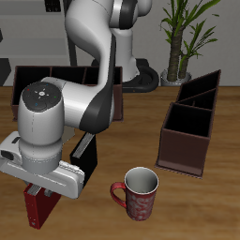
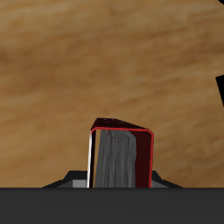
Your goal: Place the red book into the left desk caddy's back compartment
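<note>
The red book (image 1: 37, 208) stands upright on the table near its front edge. My gripper (image 1: 40, 194) is down over its top, with the jaws against its two sides. In the wrist view the red book (image 2: 121, 156) fills the space between my fingers (image 2: 73, 181), and its white page edge shows on one side. The left desk caddy (image 1: 190, 127) is a dark maroon-brown box seen end-on, far across the table from the gripper. Its back compartment (image 1: 208, 84) is the farthest section and is dark inside.
A black book (image 1: 87, 156) stands just behind the gripper; its corner shows in the wrist view (image 2: 220, 92). A red patterned mug (image 1: 139, 193) stands between the gripper and the left caddy. A second wide maroon-brown box (image 1: 42, 79) sits farther back behind the arm. A potted plant (image 1: 180, 42) is at the back.
</note>
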Controlling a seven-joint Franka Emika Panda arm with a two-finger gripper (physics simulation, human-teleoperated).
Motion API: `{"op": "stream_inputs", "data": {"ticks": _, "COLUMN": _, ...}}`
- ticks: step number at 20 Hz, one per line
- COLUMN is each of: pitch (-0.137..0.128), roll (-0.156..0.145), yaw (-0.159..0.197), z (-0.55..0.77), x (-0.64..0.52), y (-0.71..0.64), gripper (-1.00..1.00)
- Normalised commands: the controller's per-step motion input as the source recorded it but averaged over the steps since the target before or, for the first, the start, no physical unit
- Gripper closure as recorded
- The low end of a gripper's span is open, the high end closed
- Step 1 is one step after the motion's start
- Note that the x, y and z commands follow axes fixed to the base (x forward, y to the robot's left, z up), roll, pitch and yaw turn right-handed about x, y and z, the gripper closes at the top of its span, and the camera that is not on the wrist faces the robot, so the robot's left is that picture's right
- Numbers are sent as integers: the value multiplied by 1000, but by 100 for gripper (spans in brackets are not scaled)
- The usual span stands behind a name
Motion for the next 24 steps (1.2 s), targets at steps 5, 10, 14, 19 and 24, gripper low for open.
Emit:
{"op": "stream_inputs", "data": {"ticks": 5, "pitch": -62, "roll": -47, "yaw": 66, "z": 800, "x": -335, "y": 147, "gripper": 100}}
{"op": "stream_inputs", "data": {"ticks": 10, "pitch": -58, "roll": -48, "yaw": 6, "z": 948, "x": -608, "y": 217, "gripper": 100}}
{"op": "stream_inputs", "data": {"ticks": 14, "pitch": -44, "roll": -34, "yaw": 15, "z": 836, "x": -673, "y": 267, "gripper": 100}}
{"op": "stream_inputs", "data": {"ticks": 19, "pitch": -48, "roll": -9, "yaw": 27, "z": 754, "x": -781, "y": 388, "gripper": 100}}
{"op": "stream_inputs", "data": {"ticks": 24, "pitch": -64, "roll": 1, "yaw": 46, "z": 480, "x": -625, "y": 266, "gripper": 100}}
